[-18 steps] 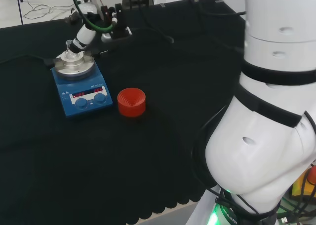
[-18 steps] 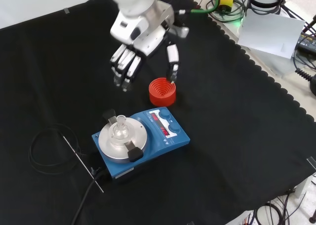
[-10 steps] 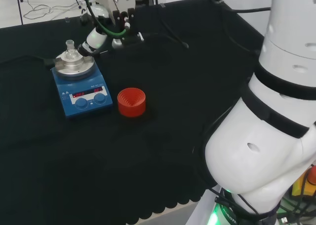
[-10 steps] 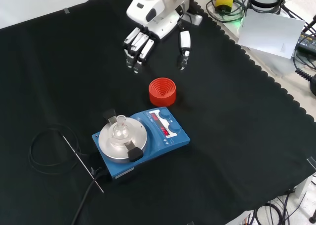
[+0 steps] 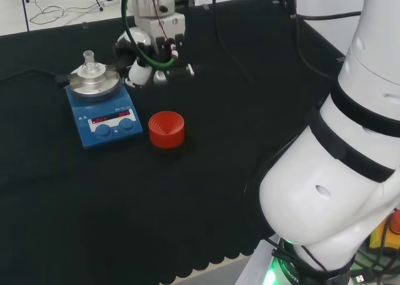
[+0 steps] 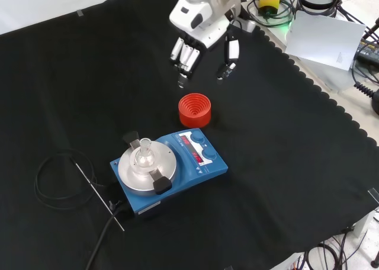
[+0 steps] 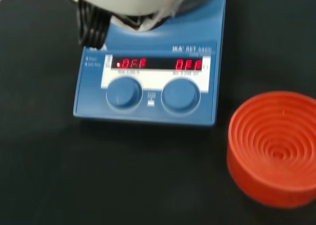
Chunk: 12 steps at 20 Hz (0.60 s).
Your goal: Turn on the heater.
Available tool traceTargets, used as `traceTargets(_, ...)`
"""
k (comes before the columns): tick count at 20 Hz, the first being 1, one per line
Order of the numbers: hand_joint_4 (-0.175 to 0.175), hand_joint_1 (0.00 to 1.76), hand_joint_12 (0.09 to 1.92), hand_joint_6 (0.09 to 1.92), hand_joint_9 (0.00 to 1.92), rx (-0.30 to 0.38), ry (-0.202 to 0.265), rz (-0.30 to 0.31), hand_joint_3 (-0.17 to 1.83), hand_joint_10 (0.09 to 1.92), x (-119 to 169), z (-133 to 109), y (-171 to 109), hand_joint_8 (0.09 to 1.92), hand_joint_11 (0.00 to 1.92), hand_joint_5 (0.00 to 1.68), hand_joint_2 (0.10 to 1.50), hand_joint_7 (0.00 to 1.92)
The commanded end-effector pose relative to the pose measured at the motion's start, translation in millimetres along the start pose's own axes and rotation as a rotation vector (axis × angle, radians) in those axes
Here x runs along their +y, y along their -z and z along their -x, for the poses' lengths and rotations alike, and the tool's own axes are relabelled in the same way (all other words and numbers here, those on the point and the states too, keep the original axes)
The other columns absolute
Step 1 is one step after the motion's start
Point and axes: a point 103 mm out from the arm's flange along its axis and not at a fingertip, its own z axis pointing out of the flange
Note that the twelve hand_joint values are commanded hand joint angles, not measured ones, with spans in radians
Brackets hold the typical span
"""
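The heater (image 6: 177, 166) is a blue box with a round grey plate (image 5: 94, 85), two blue knobs (image 7: 123, 93) (image 7: 180, 94) and a red lit display (image 7: 157, 63). A small clear glass vessel (image 6: 144, 153) stands on the plate. The hand (image 6: 198, 36) hangs in the air above the cloth, beyond the red ribbed stand (image 6: 195, 109) in the front view. Its fingers point down, relaxed and spread, holding nothing. In the head view the hand (image 5: 153, 60) is just right of the heater's plate. The wrist view looks at the heater's front panel with the stand (image 7: 274, 153) beside it.
A black cable (image 6: 56, 184) coils on the cloth left of the heater in the front view, with a thin metal rod (image 6: 98, 194) lying across it. Loose gear and paper lie past the cloth's far right edge (image 6: 331, 36).
The hand has moved away from the heater's plate: rightward and up in the front view, rightward and nearer in the head view. The heater, vessel and stand have not moved.
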Motion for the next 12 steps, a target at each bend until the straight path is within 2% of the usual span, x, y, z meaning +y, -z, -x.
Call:
traceTargets(1,-0.033,1.05,1.27,0.09,1.02,0.007,-0.002,-0.058,0.81,0.63,-4,-6,-32,0.79,0.63,0.46,0.60,0.76)
traceTargets(4,-0.039,1.06,1.22,0.09,1.15,-0.003,0.004,-0.088,0.82,0.64,-3,-10,-46,0.83,0.74,0.46,0.60,0.93)
traceTargets(6,-0.054,1.09,1.08,0.09,1.30,0.000,0.012,-0.107,0.81,0.70,-2,-12,-53,0.92,0.97,0.47,0.62,1.11)
traceTargets(9,-0.087,1.17,0.88,0.09,1.55,-0.002,0.021,-0.122,0.78,0.98,1,-16,-62,1.17,1.35,0.52,0.69,1.38)
traceTargets(12,-0.099,1.24,0.94,0.09,1.65,-0.009,0.027,-0.155,0.79,1.22,5,-20,-70,1.35,1.41,0.55,0.73,1.49)
